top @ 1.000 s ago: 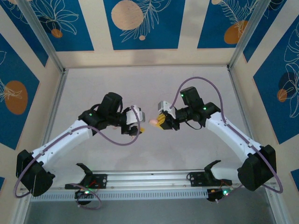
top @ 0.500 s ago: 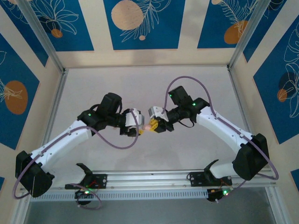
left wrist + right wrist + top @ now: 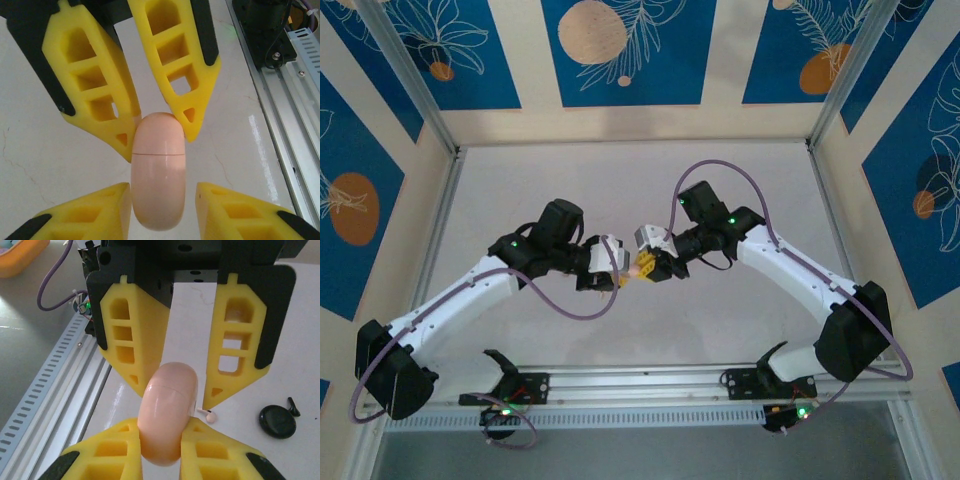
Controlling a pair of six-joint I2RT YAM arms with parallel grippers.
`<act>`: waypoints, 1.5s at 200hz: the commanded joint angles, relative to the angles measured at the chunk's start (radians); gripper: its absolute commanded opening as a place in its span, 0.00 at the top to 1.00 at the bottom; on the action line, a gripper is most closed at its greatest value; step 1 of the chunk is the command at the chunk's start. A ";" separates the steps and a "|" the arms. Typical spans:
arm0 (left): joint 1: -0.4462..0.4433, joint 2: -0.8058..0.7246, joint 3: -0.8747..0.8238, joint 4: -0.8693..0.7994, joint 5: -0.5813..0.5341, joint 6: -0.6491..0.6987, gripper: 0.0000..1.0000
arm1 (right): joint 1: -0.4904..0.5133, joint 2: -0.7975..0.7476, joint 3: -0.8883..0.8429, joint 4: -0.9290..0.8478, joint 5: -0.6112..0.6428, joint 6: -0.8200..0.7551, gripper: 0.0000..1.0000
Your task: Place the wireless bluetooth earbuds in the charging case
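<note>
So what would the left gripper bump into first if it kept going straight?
The pink case sitting between the fingers of the left gripper, then probably the right gripper pinching its far end.

The pale table (image 3: 305,330) carries a round black charging case (image 3: 277,421), with a tiny black earbud (image 3: 293,407) just beside it. A small pink earbud (image 3: 207,414) lies nearby.

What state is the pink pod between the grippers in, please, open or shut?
Shut: the pink pod shows only a thin seam, its halves flush.
</note>
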 commanded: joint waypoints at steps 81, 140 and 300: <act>-0.005 -0.013 -0.044 0.156 0.072 -0.112 0.83 | -0.016 -0.092 -0.069 0.156 0.008 0.120 0.67; -0.004 -0.049 -0.227 0.603 0.126 -0.404 0.83 | -0.078 -0.383 -0.373 0.522 -0.007 0.342 0.54; -0.007 -0.061 -0.243 0.659 0.215 -0.419 0.83 | -0.100 -0.277 -0.357 0.668 -0.135 0.460 0.52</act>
